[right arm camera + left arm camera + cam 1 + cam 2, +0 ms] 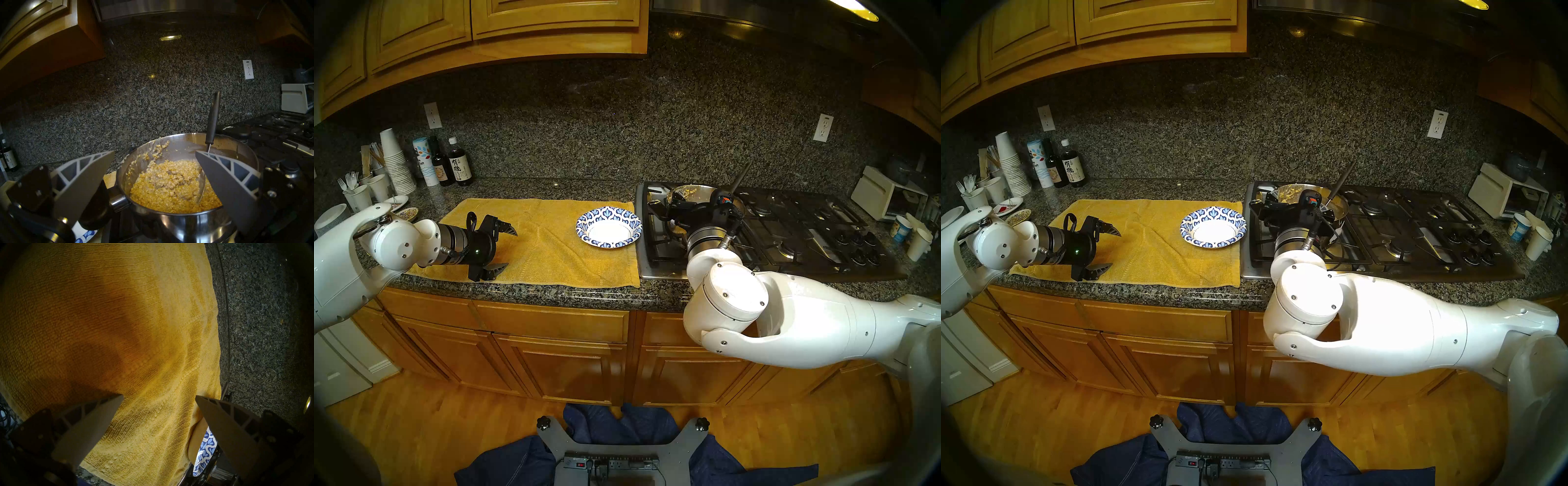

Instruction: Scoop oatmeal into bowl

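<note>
A: Where is the oatmeal (171, 185) sitting?

B: In the steel pot (186, 218) on the stove (789, 234), with a spoon (212, 122) leaning in it, handle up for grasping. The bowl (609, 230) is waiting empty on the yellow towel (544, 244), just beside the stove, probably to keep the carry short.

A: And the grippers?

B: The right gripper (155, 153) is hovering released before the pot; the left gripper (507, 249) is hanging released over the towel. Only the right wrist view is showing the oatmeal clearly.

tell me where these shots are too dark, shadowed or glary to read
Left wrist: the left gripper casts a soft brown shadow on the yellow towel. Right wrist: oatmeal well lit, cabinets above dark, glare spots on the backsplash. Head views: fisheye bending, dark corners.
</note>
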### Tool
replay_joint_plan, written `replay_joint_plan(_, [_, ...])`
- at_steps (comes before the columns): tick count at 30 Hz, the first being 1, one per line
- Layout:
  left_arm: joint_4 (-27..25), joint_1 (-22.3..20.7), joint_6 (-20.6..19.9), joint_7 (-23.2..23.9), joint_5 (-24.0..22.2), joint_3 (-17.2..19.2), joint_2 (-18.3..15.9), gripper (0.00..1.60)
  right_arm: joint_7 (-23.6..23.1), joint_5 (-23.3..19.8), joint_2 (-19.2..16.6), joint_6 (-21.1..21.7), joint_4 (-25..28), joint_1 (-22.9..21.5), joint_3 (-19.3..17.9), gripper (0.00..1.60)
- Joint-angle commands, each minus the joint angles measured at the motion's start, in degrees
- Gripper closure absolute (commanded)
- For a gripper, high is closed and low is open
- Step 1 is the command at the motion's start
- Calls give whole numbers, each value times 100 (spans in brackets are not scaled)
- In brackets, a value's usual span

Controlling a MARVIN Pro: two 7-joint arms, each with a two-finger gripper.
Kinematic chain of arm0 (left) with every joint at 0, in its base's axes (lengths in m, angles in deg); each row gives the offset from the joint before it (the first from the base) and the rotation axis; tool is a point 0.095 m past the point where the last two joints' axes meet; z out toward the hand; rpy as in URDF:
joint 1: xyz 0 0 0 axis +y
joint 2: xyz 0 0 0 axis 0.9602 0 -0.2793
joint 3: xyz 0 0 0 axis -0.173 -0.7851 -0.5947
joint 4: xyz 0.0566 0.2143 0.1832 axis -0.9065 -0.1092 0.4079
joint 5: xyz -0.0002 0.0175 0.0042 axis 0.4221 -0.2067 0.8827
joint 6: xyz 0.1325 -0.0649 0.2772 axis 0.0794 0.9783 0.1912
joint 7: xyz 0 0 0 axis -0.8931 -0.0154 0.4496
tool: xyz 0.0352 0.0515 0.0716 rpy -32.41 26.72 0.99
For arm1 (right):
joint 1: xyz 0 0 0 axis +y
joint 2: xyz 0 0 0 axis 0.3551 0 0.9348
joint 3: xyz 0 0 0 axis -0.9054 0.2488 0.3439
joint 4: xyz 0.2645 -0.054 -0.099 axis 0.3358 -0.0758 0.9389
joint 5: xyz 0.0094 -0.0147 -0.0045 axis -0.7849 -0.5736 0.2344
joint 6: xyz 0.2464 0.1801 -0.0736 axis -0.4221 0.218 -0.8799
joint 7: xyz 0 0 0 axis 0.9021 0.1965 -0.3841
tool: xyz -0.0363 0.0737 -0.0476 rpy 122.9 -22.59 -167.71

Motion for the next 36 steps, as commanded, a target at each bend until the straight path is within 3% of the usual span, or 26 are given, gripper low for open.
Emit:
replay_joint_plan(1, [0,-7,1,-7,6,3,1,0,-178,-4,-359,88,48,-334,-268,0])
replay_joint_plan(18, [-1,-9,2,4,6,-4,-6,0,-1384,-559,-902,87,-1149,-562,-534,0])
replay_joint_plan(36, [-1,-16,3,0,6,-10,-6,0,-2282,-980,-699,-31,-2059,-575,-486,0])
